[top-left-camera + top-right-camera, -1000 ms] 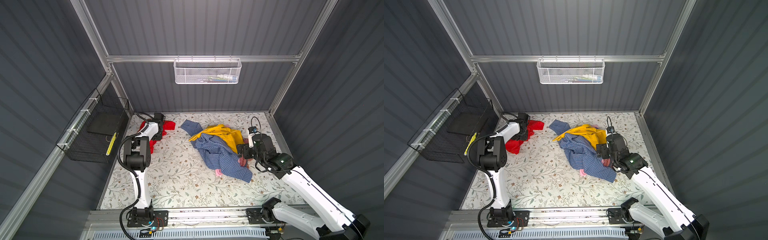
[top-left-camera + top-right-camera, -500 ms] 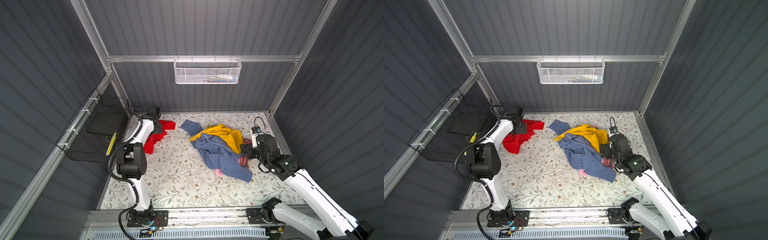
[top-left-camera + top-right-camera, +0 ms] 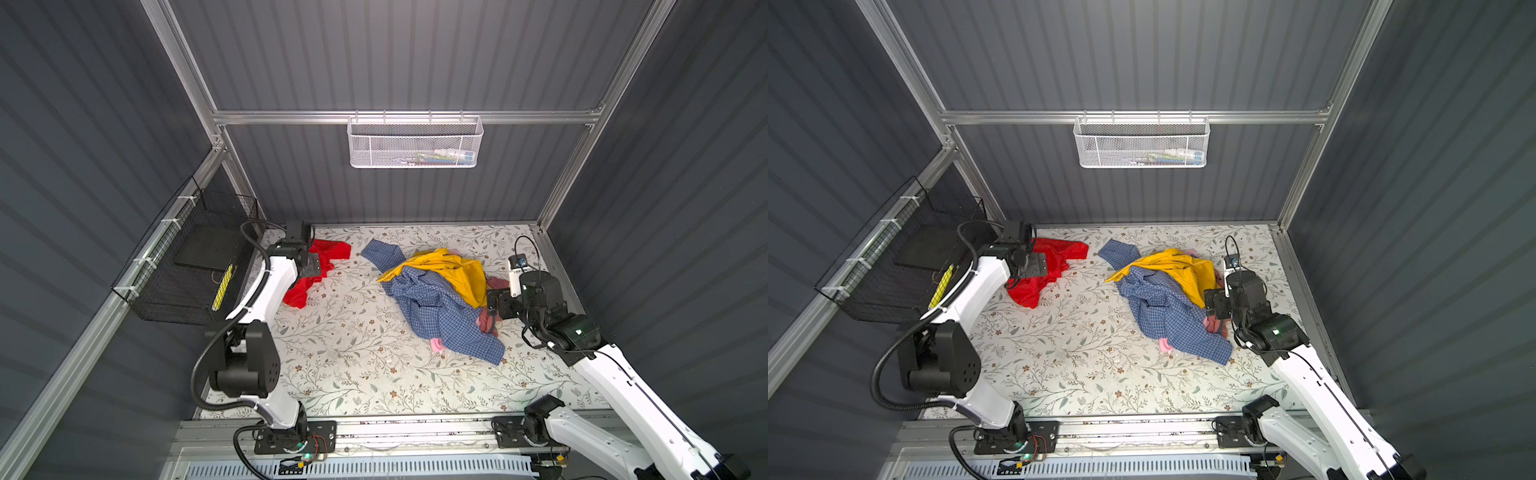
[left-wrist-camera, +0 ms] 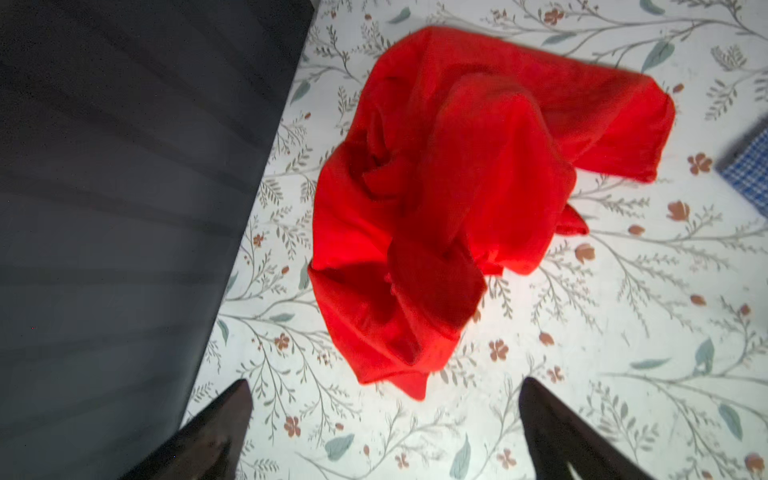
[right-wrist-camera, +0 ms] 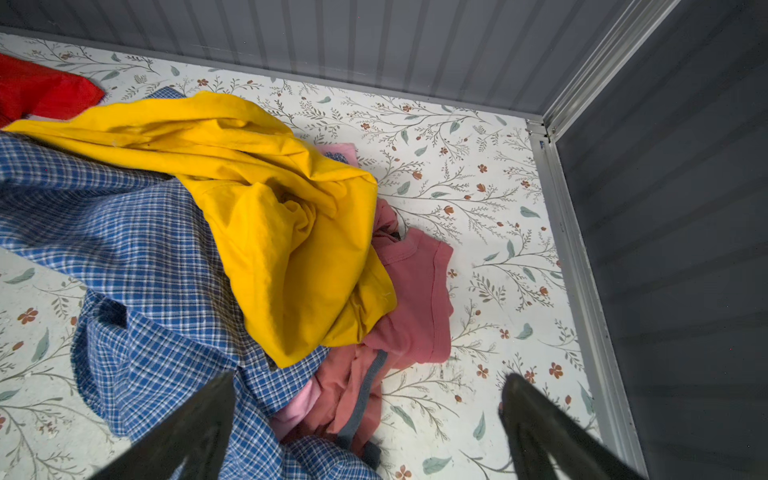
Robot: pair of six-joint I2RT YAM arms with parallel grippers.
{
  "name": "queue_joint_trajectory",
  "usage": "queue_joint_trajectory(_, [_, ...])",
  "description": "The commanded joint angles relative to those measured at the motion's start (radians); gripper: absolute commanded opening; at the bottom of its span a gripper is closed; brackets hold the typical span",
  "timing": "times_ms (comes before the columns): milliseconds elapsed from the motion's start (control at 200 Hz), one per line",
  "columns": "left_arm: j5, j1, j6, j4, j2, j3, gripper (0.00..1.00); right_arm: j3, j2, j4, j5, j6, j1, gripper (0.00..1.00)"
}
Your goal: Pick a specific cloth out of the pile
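Compared with a second ago, the left arm is swinging up and back toward the rear corner, and the left gripper (image 4: 384,384) is now standing clear of the cloth (image 4: 436,199) instead of pressing down into it. The right arm is also drawing back a little from the pile (image 3: 436,291).

The left gripper is hanging wide, its jaws spread with nothing between them, looking down on the cloth from just above. The cloth is lying crumpled on the desk (image 3: 353,353) by the left wall, well apart from the pile. Only a corner of the checked shirt (image 4: 748,174) is showing near it in the left wrist view.

The right gripper (image 5: 370,377) is hovering wide as well, holding nothing, over the right edge of the pile. There the yellow garment (image 5: 270,208) is draping over the checked shirt and the pink pieces (image 5: 415,291).

Judging by the layout, the task is looking all but done: the cloth is sitting alone, separated and released, with no other garment touching it. What is left appears to be only the arms backing off. Whether the cloth is meant to go elsewhere, the views are not showing.
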Motion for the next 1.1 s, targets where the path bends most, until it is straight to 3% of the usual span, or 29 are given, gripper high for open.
queue_joint_trajectory(0, [0.041, -0.024, -0.051, 0.054, -0.098, -0.114, 1.0, -0.054, -0.034, 0.071, -0.003, -0.037, -0.012, 0.99])
queue_joint_trajectory(305, [-0.055, -0.175, -0.087, 0.172, -0.333, -0.364, 1.0, -0.286, -0.177, 0.358, 0.034, -0.108, -0.07, 0.99])
queue_joint_trajectory(460, [-0.049, -0.185, -0.078, 0.274, -0.454, -0.508, 1.0, -0.465, -0.268, 0.569, 0.049, -0.103, -0.113, 0.99])
queue_joint_trajectory(655, [-0.065, -0.189, -0.067, 0.276, -0.522, -0.565, 1.0, -0.604, -0.315, 0.71, 0.008, -0.059, -0.179, 0.99])
queue_joint_trajectory(771, [-0.075, -0.194, -0.064, 0.302, -0.539, -0.591, 1.0, -0.656, -0.282, 0.791, -0.01, -0.036, -0.206, 0.99])
queue_joint_trajectory(921, [-0.105, -0.199, -0.045, 0.368, -0.524, -0.619, 1.0, -0.733, -0.166, 1.026, -0.016, -0.081, -0.223, 0.99])
queue_joint_trajectory(1096, [-0.189, -0.199, 0.075, 0.677, -0.486, -0.73, 1.0, -0.778, 0.115, 1.38, -0.06, -0.078, -0.302, 0.99])
